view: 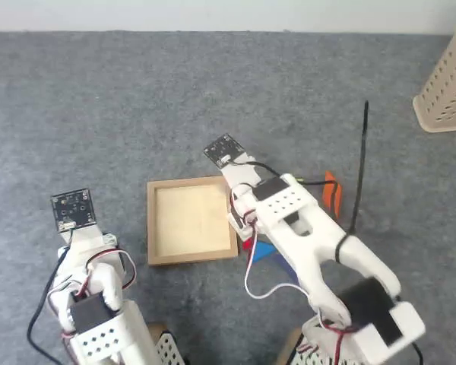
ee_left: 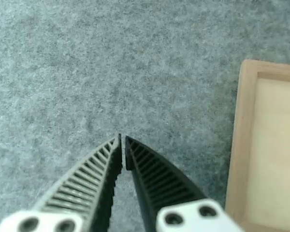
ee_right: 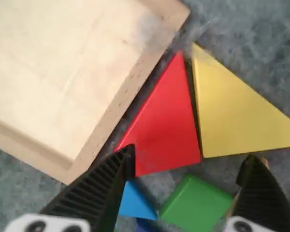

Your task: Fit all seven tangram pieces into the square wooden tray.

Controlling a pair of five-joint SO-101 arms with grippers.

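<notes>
The square wooden tray (view: 190, 220) lies on the grey carpet with nothing inside it. My right gripper (ee_right: 189, 155) hangs open just off the tray's right edge (ee_right: 63, 72), over a red triangle (ee_right: 164, 125). A yellow triangle (ee_right: 227, 113) lies against the red one. A green square (ee_right: 195, 203) and a blue piece (ee_right: 133, 200) sit nearer the fingers. In the high view the blue piece (view: 262, 251) and an orange piece (view: 332, 194) peek out beside the right arm (view: 289, 213). My left gripper (ee_left: 122, 140) is shut and holds nothing, over bare carpet left of the tray (ee_left: 266, 145).
A beige perforated basket (view: 448, 84) stands at the far right back. A black cable (view: 361, 167) rises beside the right arm. Open carpet stretches behind and to the left of the tray.
</notes>
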